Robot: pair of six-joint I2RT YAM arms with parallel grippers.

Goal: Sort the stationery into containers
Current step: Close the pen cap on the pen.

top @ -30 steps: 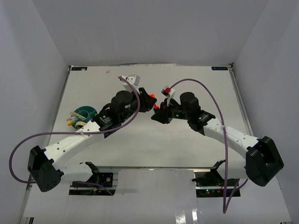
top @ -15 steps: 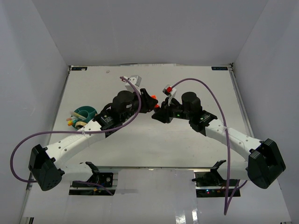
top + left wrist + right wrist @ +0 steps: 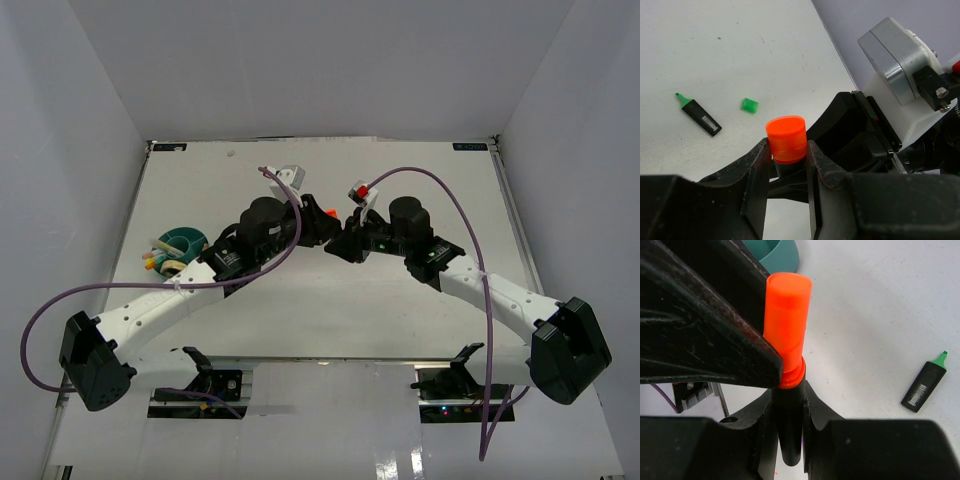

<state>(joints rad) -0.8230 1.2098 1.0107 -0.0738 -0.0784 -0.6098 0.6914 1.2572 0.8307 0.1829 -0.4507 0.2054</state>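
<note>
A black marker (image 3: 788,425) with an orange cap (image 3: 787,315) is held between both arms above mid-table. My right gripper (image 3: 788,400) is shut on the black barrel. My left gripper (image 3: 786,150) is shut on the orange cap (image 3: 786,137), with the barrel showing just beneath it. In the top view the left gripper (image 3: 322,225) and right gripper (image 3: 348,240) meet tip to tip. The round teal tub (image 3: 185,240) stands at the left with pens (image 3: 160,258) in it.
An uncapped black marker with a green tip (image 3: 700,116) lies on the table, and its small green cap (image 3: 750,105) lies apart beside it. The same green marker (image 3: 924,382) shows in the right wrist view. The teal tub's wall (image 3: 775,255) is beyond the left fingers.
The left gripper has moved right toward the right gripper. The gap between the orange cap and the marker has closed, and the two grippers now meet.
</note>
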